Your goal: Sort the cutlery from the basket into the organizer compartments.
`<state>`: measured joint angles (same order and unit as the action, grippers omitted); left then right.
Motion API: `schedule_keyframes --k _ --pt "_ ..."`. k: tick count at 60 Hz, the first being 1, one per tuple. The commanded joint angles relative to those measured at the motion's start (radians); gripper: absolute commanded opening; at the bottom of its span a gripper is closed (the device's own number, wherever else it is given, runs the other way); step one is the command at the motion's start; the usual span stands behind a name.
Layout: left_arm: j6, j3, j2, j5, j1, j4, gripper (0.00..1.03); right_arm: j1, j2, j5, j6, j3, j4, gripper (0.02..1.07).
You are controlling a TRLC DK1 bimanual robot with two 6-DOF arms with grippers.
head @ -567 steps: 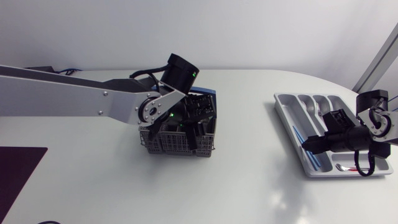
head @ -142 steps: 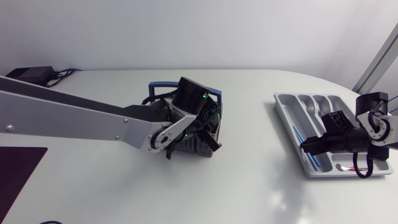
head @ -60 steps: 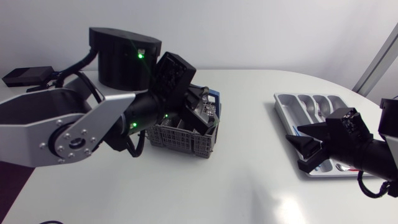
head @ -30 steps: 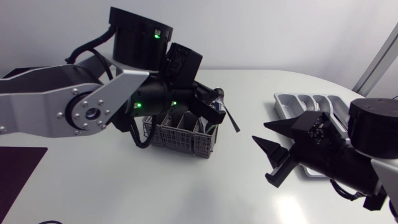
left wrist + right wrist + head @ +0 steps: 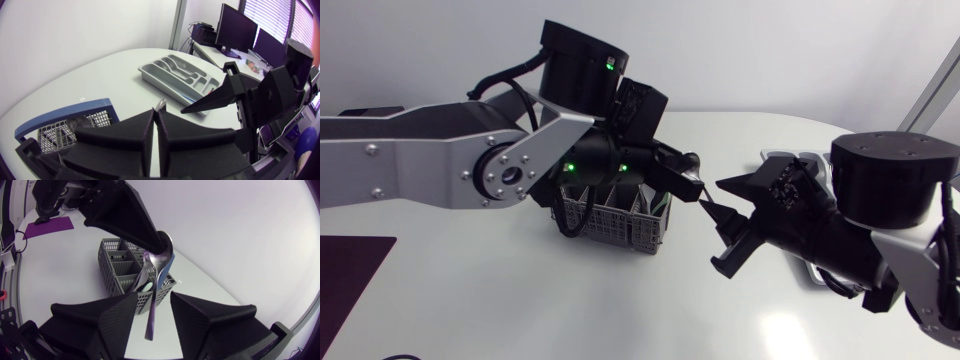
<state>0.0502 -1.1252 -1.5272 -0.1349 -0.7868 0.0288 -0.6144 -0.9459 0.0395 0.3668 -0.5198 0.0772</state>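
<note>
My left gripper (image 5: 692,182) is shut on the bowl end of a metal spoon (image 5: 704,196), held in the air just right of the grey wire basket (image 5: 610,215). In the right wrist view the spoon (image 5: 155,290) hangs from the left gripper (image 5: 159,241), handle down. The handle sits in the gap between my right gripper's (image 5: 152,317) open fingers and touches neither. My right gripper (image 5: 720,225) faces the left one. The grey organizer (image 5: 180,80) lies behind my right arm, and only its corner (image 5: 785,155) shows from above.
More cutlery (image 5: 142,280) stands in the basket (image 5: 125,265), which has a blue handle (image 5: 65,114). A purple mat (image 5: 350,270) lies at the table's left edge. My right arm covers most of the table's right side.
My left gripper has lifted the spoon out of the basket and carried it right. My right arm has swung in from the organizer to meet it, and its fingers have narrowed slightly.
</note>
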Motion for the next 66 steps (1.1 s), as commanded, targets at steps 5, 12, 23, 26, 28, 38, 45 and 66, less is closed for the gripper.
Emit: schedule_keyframes --k 5,12,23,26,28,38,45,66 --pt "0.033 -0.024 -0.025 -0.017 -0.006 -0.004 0.03 -0.013 -0.070 0.028 -0.025 -0.055 0.022 0.45" --pt "0.036 -0.024 -0.025 -0.019 -0.008 -0.007 0.03 -0.011 -0.093 0.033 -0.025 -0.069 0.024 0.36" --pt "0.043 -0.018 -0.027 -0.029 -0.008 -0.015 0.03 -0.011 -0.113 0.036 -0.031 -0.077 0.027 0.29" --pt "0.043 -0.018 -0.027 -0.031 -0.008 -0.015 0.03 -0.011 -0.113 0.036 -0.031 -0.077 0.027 0.27" --pt "0.043 -0.018 -0.027 -0.031 -0.008 -0.015 0.03 -0.011 -0.113 0.036 -0.031 -0.077 0.027 0.24" --pt "0.045 -0.015 -0.027 -0.035 -0.008 -0.013 0.03 -0.011 -0.111 0.036 -0.031 -0.075 0.024 0.15" --pt "0.048 -0.015 -0.030 -0.035 -0.008 -0.013 0.03 -0.013 -0.113 0.034 -0.031 -0.075 0.013 0.12" --pt "0.054 -0.019 -0.030 -0.037 -0.005 -0.013 0.20 -0.021 -0.106 0.031 -0.032 -0.069 -0.016 0.08"
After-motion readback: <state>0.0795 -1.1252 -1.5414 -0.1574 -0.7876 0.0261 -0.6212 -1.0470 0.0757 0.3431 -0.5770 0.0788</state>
